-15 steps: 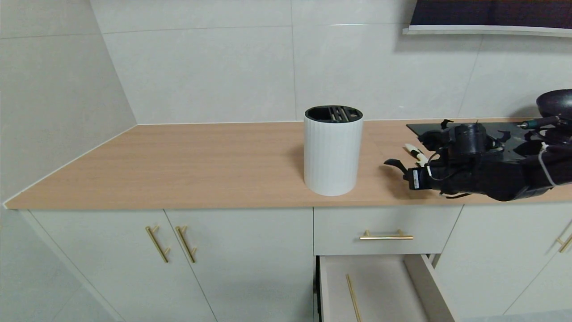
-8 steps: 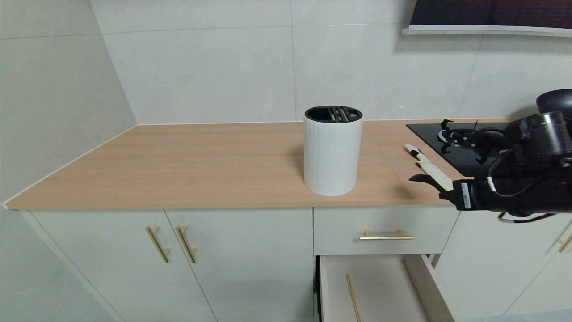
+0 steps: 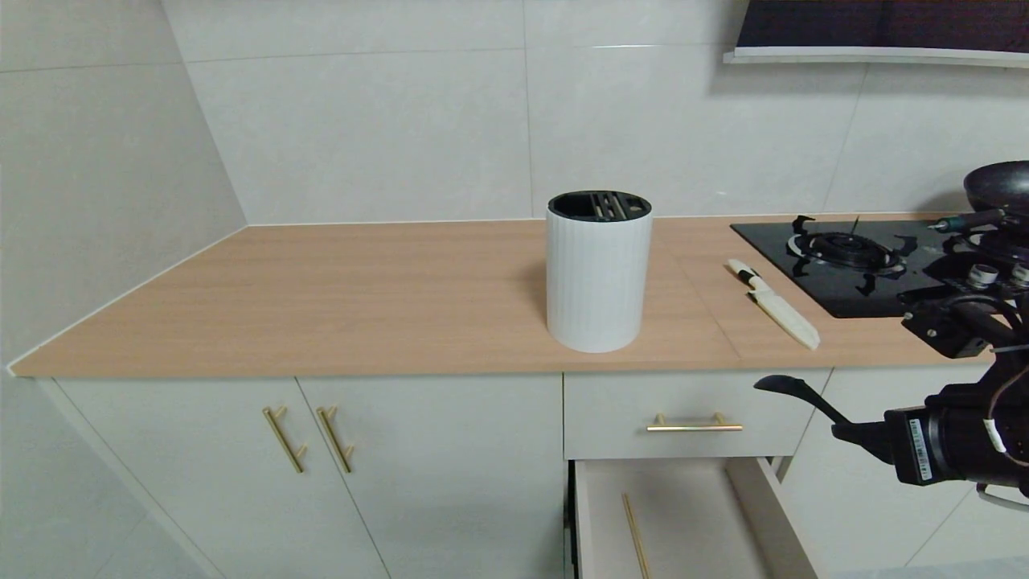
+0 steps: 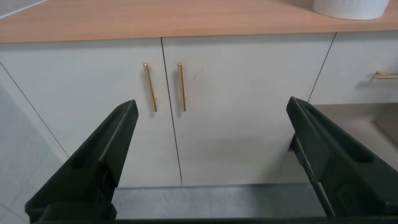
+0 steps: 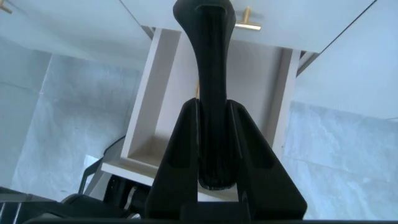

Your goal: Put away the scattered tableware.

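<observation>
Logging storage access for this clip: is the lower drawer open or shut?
Open. The lower drawer is pulled out below the shut upper drawer, its pale floor exposed.

Ahead of me a wooden countertop point(image 3: 362, 289) runs along a tiled wall point(image 3: 362, 121), with 2 cabinet doors point(image 3: 201, 466) and their 2 gold handles point(image 3: 283, 438) below, a black gas stove point(image 3: 844, 257) at my right, and a dark pan point(image 3: 997, 185) on its far burner.
</observation>
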You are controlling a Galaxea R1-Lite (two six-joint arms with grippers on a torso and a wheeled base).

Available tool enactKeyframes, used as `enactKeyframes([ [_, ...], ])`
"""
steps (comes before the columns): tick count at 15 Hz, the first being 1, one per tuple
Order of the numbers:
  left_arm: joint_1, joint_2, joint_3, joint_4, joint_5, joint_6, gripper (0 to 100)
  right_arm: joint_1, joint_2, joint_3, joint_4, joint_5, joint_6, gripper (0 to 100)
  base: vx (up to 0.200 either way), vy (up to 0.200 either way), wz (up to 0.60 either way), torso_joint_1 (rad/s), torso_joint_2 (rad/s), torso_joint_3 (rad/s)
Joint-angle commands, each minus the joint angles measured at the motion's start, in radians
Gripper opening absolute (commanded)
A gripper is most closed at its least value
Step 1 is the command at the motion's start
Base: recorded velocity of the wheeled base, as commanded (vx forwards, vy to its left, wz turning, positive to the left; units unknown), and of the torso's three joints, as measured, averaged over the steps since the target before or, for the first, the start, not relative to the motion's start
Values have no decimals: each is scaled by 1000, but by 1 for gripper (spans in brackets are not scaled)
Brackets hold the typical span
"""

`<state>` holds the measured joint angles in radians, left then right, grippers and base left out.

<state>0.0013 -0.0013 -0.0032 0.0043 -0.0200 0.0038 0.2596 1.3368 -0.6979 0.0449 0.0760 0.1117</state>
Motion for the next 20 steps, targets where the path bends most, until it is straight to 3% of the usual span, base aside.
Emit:
enactKeyframes([
  [1,0,1,0,0,0,-1,100,0,28,12,-7,-4,2,0,0,0,0,0,0,0],
  [12,0,1,0,0,0,1,100,-6,163,54,-86,-25,0,0,0,0,0,-6,10,7],
  [20,0,1,0,0,0,-1,100,-8,188,55,-86,-28,0,0,0,0,0,-173,438,262],
])
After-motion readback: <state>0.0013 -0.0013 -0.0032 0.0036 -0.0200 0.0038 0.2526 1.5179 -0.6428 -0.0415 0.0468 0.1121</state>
